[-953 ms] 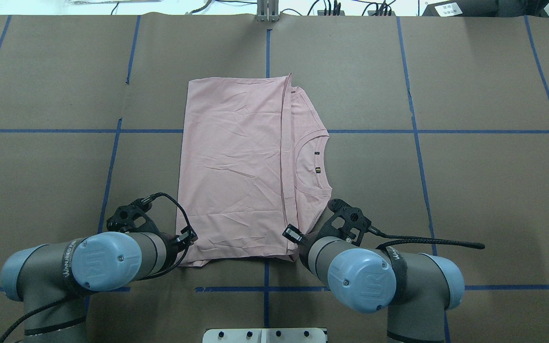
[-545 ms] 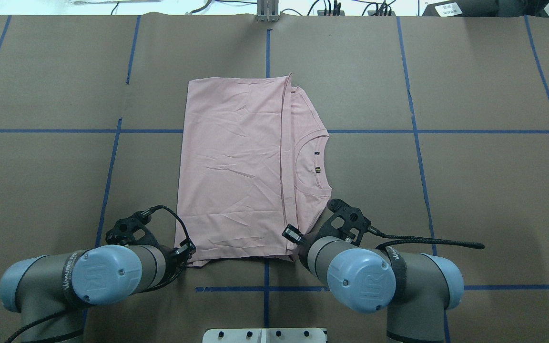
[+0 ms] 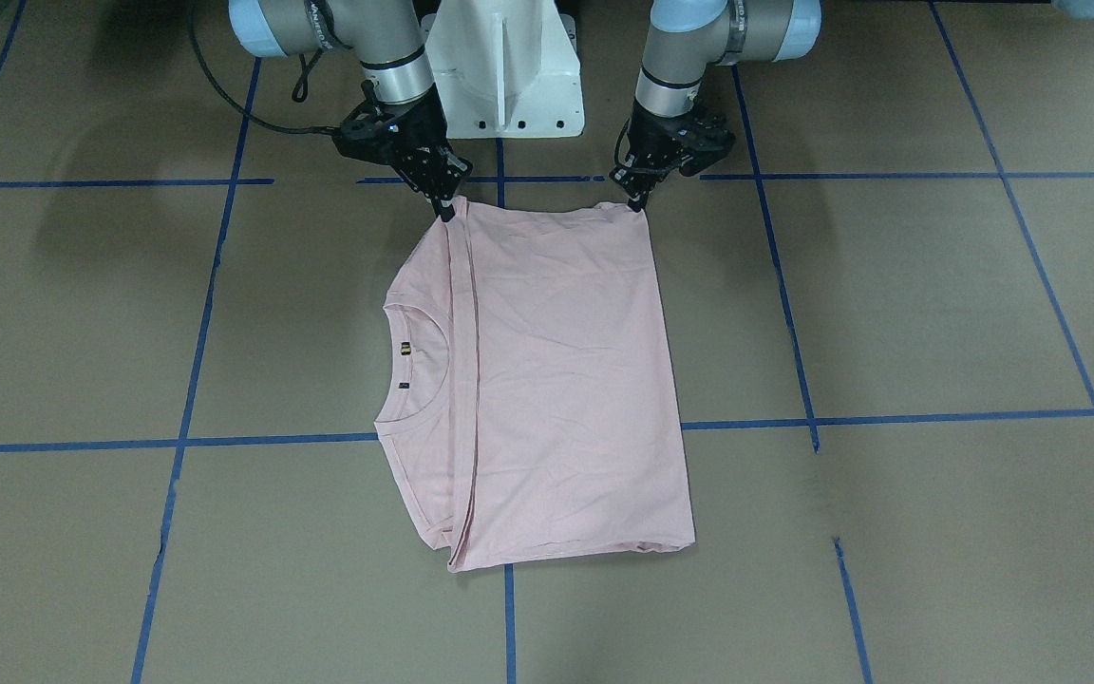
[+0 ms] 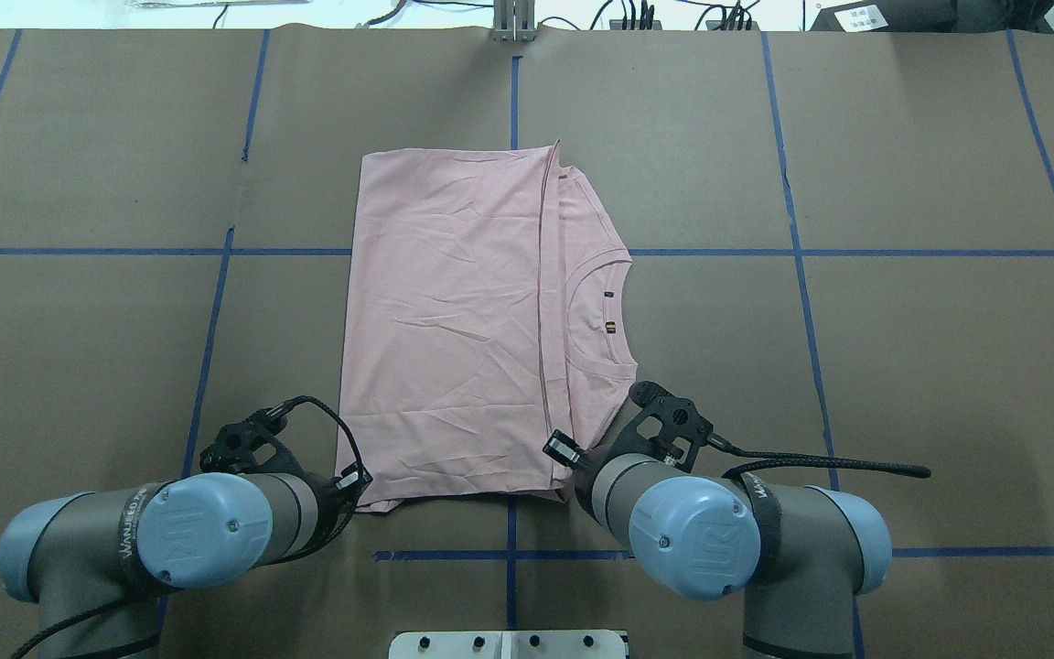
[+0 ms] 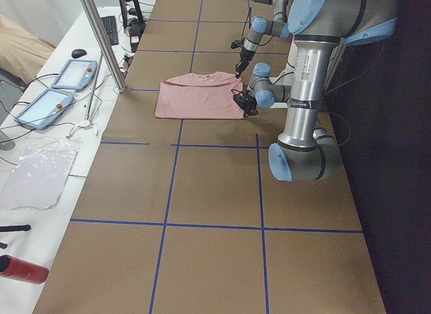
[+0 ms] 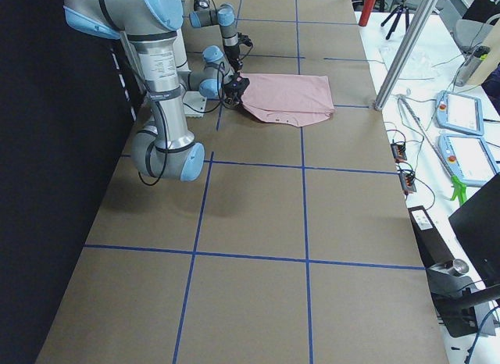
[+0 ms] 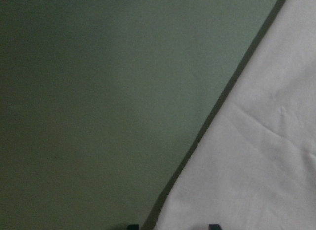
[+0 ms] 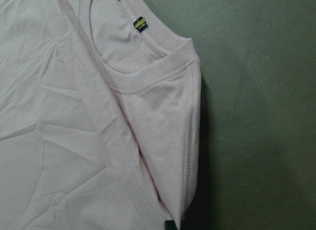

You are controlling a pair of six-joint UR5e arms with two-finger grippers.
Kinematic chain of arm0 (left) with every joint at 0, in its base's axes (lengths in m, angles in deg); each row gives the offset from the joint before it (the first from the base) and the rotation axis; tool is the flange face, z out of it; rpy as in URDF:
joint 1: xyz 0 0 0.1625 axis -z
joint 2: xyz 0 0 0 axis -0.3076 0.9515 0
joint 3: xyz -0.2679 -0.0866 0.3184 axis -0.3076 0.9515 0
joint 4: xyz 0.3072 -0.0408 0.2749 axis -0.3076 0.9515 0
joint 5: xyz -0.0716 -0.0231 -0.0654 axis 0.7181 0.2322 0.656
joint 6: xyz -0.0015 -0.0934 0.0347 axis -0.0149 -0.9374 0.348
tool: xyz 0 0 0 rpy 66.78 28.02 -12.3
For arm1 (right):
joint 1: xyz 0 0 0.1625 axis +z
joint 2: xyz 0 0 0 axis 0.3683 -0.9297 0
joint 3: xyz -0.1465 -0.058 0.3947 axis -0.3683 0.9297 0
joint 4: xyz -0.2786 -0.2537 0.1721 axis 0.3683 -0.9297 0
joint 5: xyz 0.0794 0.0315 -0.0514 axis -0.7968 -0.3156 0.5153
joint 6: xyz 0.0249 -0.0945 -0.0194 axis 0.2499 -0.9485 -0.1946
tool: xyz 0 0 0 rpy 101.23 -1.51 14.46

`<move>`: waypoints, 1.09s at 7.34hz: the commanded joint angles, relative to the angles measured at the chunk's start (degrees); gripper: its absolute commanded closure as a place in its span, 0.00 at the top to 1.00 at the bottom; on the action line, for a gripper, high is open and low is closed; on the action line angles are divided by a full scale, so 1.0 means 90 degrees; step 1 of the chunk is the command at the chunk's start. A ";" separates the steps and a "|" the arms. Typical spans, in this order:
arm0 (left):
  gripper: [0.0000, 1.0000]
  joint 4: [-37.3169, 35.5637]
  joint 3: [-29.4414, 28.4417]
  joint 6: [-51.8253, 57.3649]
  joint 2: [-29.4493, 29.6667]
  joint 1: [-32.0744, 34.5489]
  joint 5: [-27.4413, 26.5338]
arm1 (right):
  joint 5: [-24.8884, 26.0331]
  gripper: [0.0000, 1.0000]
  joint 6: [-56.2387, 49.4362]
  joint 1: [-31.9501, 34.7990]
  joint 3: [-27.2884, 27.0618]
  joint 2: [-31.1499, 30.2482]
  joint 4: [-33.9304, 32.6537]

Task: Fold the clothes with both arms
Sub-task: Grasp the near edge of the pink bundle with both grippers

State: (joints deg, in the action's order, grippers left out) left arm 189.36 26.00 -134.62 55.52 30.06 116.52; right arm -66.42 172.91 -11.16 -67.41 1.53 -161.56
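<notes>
The left tool (image 3: 642,201) is narrowly parted, its fingertips (image 7: 213,226) set one either side of the edge of the T-shirt (image 3: 556,380) at a near corner. The right tool (image 3: 443,207) touches the other near corner, clenched on it. The T-shirt lies folded flat on the worktop (image 3: 889,313), with its collar on the right tool's side.

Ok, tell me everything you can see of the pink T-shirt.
The T-shirt is pale pink, soft creased knit, folded into a rough rectangle and lying flat on the brown table. Its ribbed round collar, with small labels inside, shows at the robot's right side beside a folded-over hemmed edge. No print shows. The left gripper and right gripper meet its two corners nearest the robot.
</notes>
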 commanded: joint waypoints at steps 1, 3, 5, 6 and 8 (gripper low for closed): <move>0.00 -0.0294 0.0450 -0.0096 -0.0035 -0.0011 0.0017 | 0.0000 0.00 0.0006 0.0030 -0.0075 -0.0078 0.0000; 0.00 -0.1094 0.1328 -0.0748 0.0003 -0.0556 0.0046 | 0.0010 0.00 0.0122 -0.0445 -0.1328 -0.1118 -0.0010; 0.00 -0.1584 0.2101 -0.0858 0.0042 -0.0656 0.0046 | 0.0039 0.00 0.0474 -0.0673 -0.2250 -0.1719 -0.0019; 0.00 -0.1576 0.2075 -0.0742 0.0159 -0.0530 0.0017 | 0.0010 0.00 0.0436 -0.0286 -0.2283 -0.1603 -0.0019; 0.00 -0.1498 0.0949 0.0559 0.1237 0.0987 0.0056 | -0.0668 0.00 0.0058 0.1213 -0.0965 -0.0129 -0.0155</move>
State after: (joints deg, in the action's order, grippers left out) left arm 175.59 40.59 -136.76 60.64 31.17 116.85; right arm -68.05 175.80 -8.51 -83.85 -8.39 -162.05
